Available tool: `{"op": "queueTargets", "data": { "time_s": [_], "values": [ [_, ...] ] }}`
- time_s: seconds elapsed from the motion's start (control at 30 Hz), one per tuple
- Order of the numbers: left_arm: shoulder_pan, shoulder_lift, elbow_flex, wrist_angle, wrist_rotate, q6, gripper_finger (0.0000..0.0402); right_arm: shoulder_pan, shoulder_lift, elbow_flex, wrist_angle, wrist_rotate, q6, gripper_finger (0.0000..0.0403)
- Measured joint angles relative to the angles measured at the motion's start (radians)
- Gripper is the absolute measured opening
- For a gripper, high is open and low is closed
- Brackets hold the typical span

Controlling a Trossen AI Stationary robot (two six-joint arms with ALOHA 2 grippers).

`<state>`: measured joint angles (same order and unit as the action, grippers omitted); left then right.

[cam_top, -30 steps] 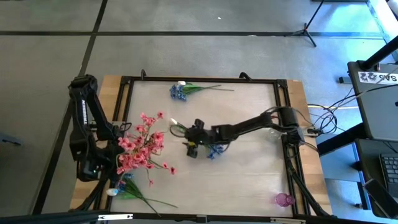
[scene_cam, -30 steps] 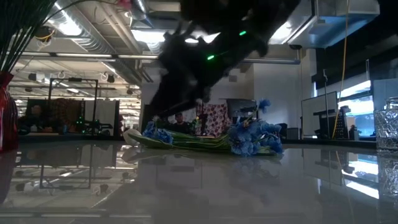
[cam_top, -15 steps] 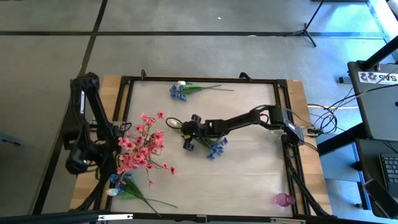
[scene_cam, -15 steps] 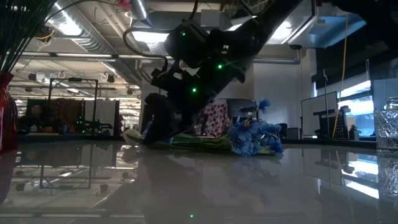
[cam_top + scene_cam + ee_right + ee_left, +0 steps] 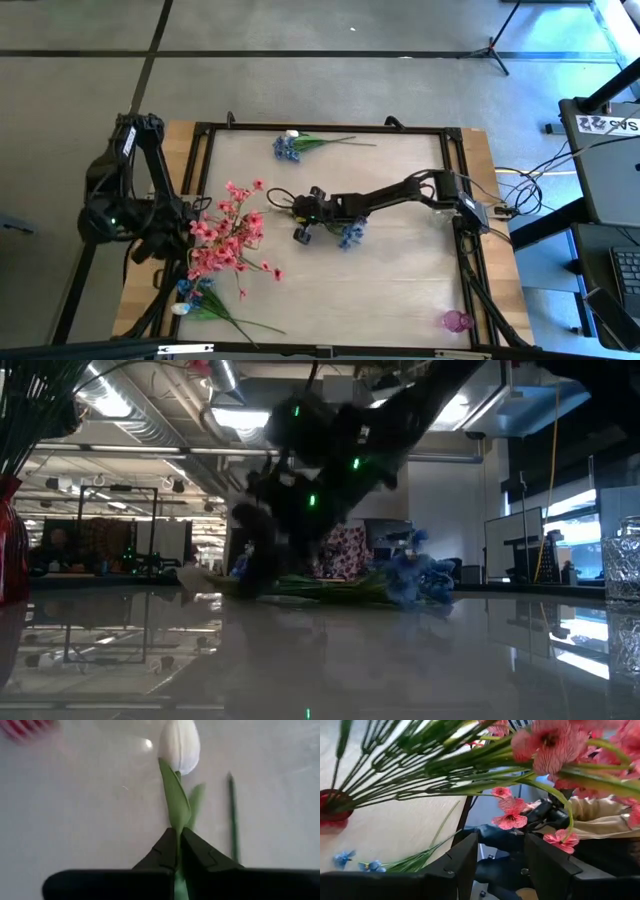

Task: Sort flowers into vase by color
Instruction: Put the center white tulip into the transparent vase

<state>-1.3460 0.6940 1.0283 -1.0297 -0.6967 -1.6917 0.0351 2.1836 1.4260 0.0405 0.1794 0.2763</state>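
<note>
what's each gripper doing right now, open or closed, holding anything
Left gripper: open, holding nothing, beside the pink flowers.
Right gripper: shut on the white tulip stem, mid-table.

table top point(image 5: 400, 270): pale, smooth, glossy enough to mirror the room
table edge point(image 5: 478, 150): bare light wood
table frame point(image 5: 320, 128): black metal bars
white bud point(image 5: 179, 745): matt, cloth-like
right gripper point(image 5: 178, 851) fingers: matt black plastic
</note>
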Motion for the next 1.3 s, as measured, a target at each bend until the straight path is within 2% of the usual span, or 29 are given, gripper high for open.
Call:
{"op": "queueTargets", "data": {
  "time_s": [0.23, 0.4, 0.57, 0.77, 0.93, 1.1, 1.3],
  "values": [
    [0.0, -0.057, 0.0, -0.055, 0.046, 0.0, 0.0157, -0.004, -0.217, 0.003, -0.004, 0.042, 0.005, 0.0008],
    [0.0, -0.057, 0.0, -0.053, 0.031, 0.01, 0.0157, -0.022, -0.436, -0.034, -0.076, 0.171, -0.073, 0.0006],
    [0.0, -0.033, 0.0, -0.001, -0.024, 0.075, 0.0157, -0.093, -0.73, -0.24, 0.014, 0.202, -0.109, 0.0004],
    [0.0, -0.024, 0.0, 0.167, -0.197, 0.253, 0.0157, -0.114, -1.167, -0.567, 0.133, 0.192, -0.183, 0.0005],
    [0.006, -0.033, 0.0, 0.276, -0.333, 0.418, 0.0157, -0.115, -1.463, -0.751, 0.131, 0.113, -0.231, 0.0006],
    [0.052, -0.032, 0.0, 0.355, -0.443, 0.531, 0.0157, -0.147, -1.689, -0.854, 0.114, 0.025, -0.288, 0.0006],
    [0.136, 0.004, 0.0, 0.486, -0.529, 0.663, 0.0157, -0.259, -1.876, -0.93, 0.113, -0.195, -0.274, 0.0005]
  ]
}}
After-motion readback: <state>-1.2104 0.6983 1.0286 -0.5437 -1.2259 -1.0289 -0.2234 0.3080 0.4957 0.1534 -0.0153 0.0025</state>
